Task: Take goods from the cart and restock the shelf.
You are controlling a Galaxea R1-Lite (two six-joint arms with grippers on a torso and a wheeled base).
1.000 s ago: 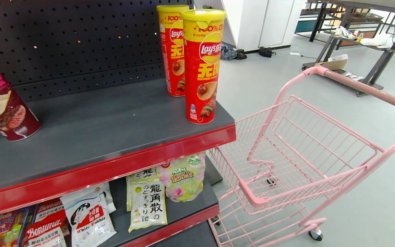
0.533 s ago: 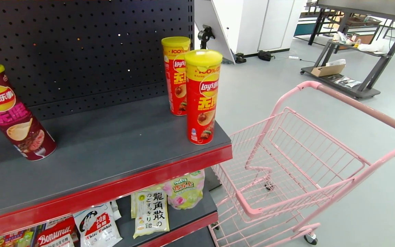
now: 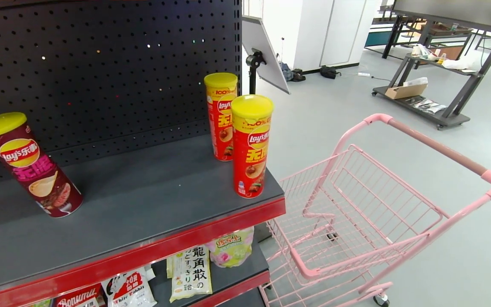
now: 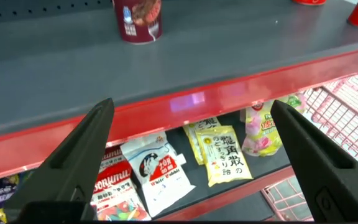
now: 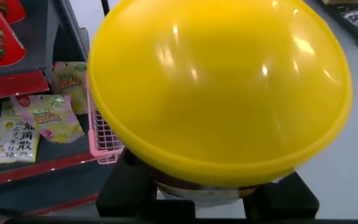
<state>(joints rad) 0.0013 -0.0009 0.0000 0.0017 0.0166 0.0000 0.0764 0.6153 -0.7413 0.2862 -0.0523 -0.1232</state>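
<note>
Right claw (image 5: pixel 207 198) grips a maroon can (image 5: pixel 219 81), yellow lid toward the wrist camera, long axis running away from it, beside the cart (image 3: pixel 399 132). Left claw (image 4: pixel 191 104) gapes wide before the shelf (image 4: pixel 166 68).

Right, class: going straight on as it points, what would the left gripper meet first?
Probably the shelf's red front edge, dead ahead of the open left gripper, though depth is unclear.

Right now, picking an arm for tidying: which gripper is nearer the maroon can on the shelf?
Left. The left gripper is open, facing the shelf edge just below the maroon can; the right gripper holds a second can, right of the pink cart.
</note>
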